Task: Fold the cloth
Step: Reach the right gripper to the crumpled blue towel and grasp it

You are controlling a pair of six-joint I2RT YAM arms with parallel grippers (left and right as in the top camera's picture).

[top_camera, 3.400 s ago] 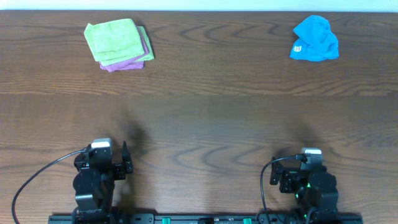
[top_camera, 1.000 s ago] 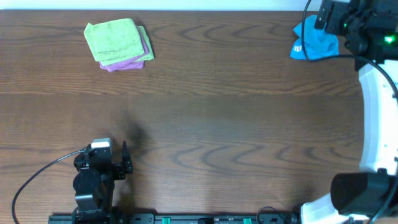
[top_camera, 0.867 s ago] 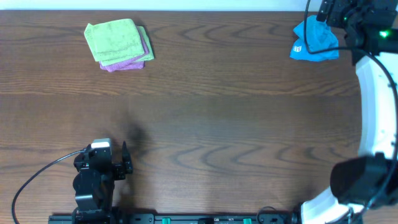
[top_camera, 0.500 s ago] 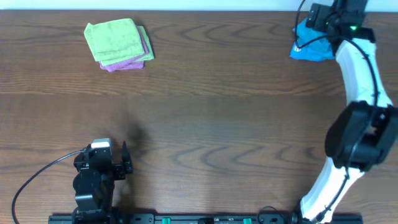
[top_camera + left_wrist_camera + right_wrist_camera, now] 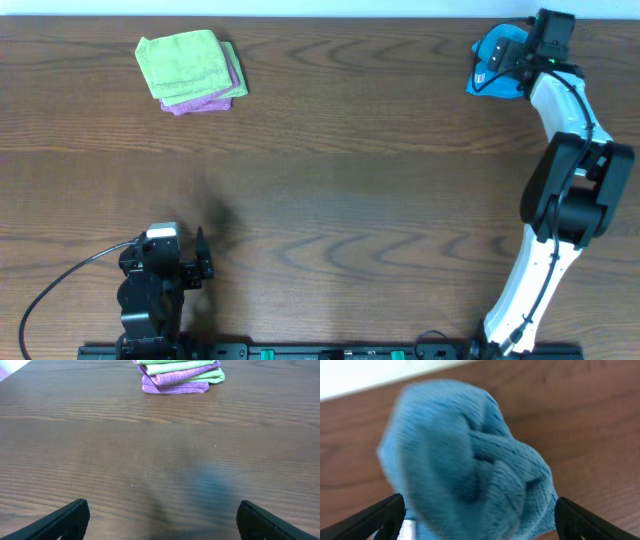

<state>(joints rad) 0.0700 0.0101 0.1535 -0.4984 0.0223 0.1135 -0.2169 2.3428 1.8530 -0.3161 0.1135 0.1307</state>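
The sky-blue cloth (image 5: 497, 66) lies crumpled in a heap at the far right of the table, its white tag at the left edge. It fills the right wrist view (image 5: 470, 465). My right gripper (image 5: 520, 58) is stretched out over the cloth's right side, open, its two fingertips (image 5: 479, 522) spread wide on either side of the heap. My left gripper (image 5: 200, 262) is at the near left by its base, open and empty, its fingertips (image 5: 160, 520) wide apart over bare wood.
A lime-green folded cloth (image 5: 185, 62) lies on a pink-purple folded cloth (image 5: 215, 100) at the far left, also in the left wrist view (image 5: 177, 372). The table's far edge (image 5: 300, 17) runs just behind both cloths.
My right arm has swung from its base out to the far right, then shifted left and down over the blue cloth. The left arm and the cloths have not moved.
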